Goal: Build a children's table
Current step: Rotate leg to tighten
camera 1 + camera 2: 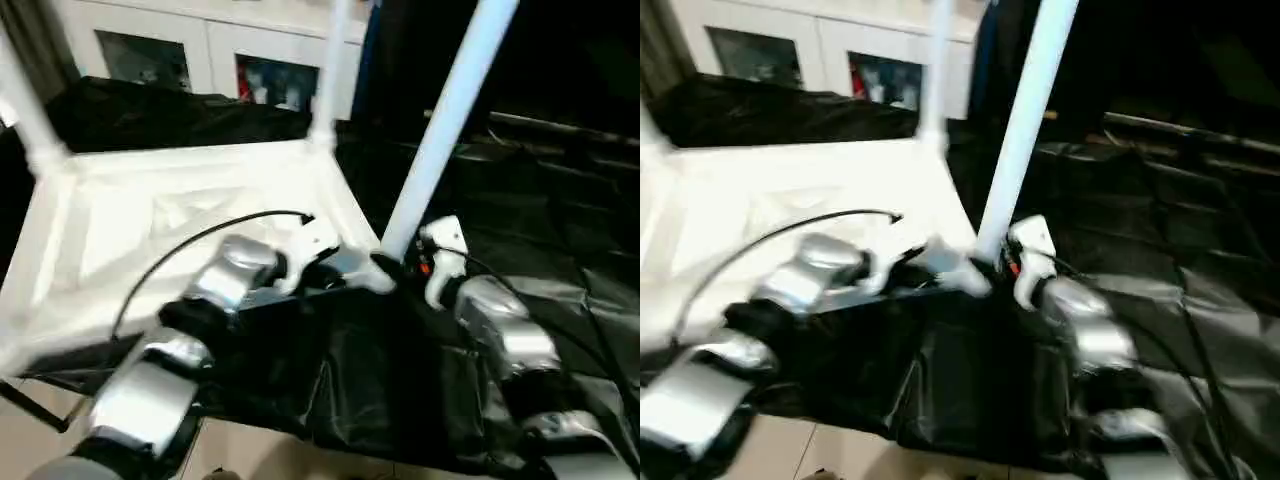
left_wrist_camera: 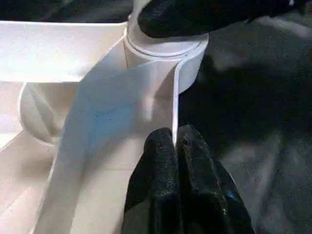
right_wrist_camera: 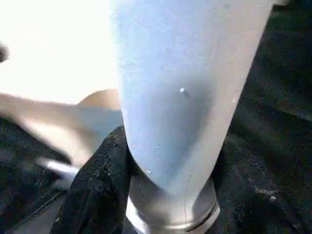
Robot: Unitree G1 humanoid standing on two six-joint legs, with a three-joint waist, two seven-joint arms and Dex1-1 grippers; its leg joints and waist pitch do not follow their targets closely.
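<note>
Right gripper (image 1: 400,268) closed around near-corner leg (image 1: 445,125) at its socket on upturned tabletop (image 1: 180,240), left gripper (image 2: 176,141) pinched on rim; could knock leg crooked if squeeze is off-centre.

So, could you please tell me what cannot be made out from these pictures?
- Tops of the three standing legs, such as the near leg: cut off by the upper edge in the eye views.
- The table top's near-left corner: cut off by the left edge in the eye views.
- Depth of the near leg in its corner socket: hidden by a black finger in the left wrist view.
- Cabinet contents: blurred.
</note>
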